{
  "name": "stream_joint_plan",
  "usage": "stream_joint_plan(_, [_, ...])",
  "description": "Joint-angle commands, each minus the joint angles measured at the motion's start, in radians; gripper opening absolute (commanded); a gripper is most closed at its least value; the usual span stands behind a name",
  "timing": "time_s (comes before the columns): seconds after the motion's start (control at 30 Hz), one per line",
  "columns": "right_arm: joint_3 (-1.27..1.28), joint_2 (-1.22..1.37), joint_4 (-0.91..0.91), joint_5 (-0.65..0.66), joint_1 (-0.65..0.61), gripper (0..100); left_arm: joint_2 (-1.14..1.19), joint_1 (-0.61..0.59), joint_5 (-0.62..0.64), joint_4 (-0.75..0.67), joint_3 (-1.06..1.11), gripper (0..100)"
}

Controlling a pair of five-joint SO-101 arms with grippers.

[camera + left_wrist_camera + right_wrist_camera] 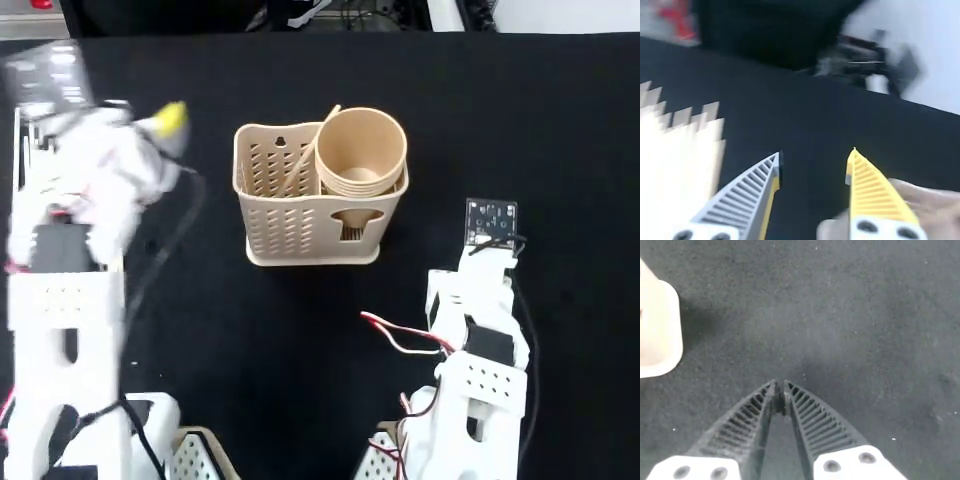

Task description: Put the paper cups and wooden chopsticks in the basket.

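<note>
Left gripper (815, 159): jaws wide apart, one grey finger (752, 187) and one yellow finger (867, 185), nothing between them. In the high view its yellow tip (172, 118) sits at the table's left side, level with the basket's top edge and apart from its left wall. The left arm (75, 230) is smeared there, outline unclear.

Right gripper (780, 389): jaws closed tip to tip, holding nothing, over bare black table (855, 315). The basket corner (655, 335) lies off to one side, cut by the frame edge, not touching. In the high view the right arm (480, 340) is below and right of the basket, its board covering the jaws.

Open black table (560, 120) right of the basket and in front of it.

Left wrist view is blurred: a pale jagged shape (675, 160) and a tan patch (935, 210) behind the yellow finger; cannot tell what either is.

Basket (300, 225) stands centre of the table, between the arms. Paper cups (360, 150) are stacked in its right compartment. A chopstick (305, 158) leans in the left compartment, tip above the rim.
</note>
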Motion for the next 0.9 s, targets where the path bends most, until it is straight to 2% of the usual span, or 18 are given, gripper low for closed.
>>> stream_joint_plan(0.0, [-0.008, -0.015, -0.018, 0.009, -0.009, 1.5, 0.032, -0.202, -0.077, 0.121, -0.076, 22])
stream_joint_plan(0.1, [-0.008, -0.015, -0.018, 0.009, -0.009, 1.5, 0.135, -0.240, -0.146, 0.141, -0.081, 22])
stream_joint_plan(0.27, [-0.008, -0.015, -0.018, 0.009, -0.009, 1.5, 0.436, -0.242, -0.222, 0.140, -0.134, 22])
stream_joint_plan(0.67, [-0.008, -0.015, -0.018, 0.009, -0.009, 1.5, 1.126, -0.255, -0.310, 0.143, -0.535, 22])
stream_joint_plan(0.87, [-0.008, -0.015, -0.018, 0.009, -0.009, 1.5, 1.209, -0.252, -0.353, 0.245, -0.647, 3])
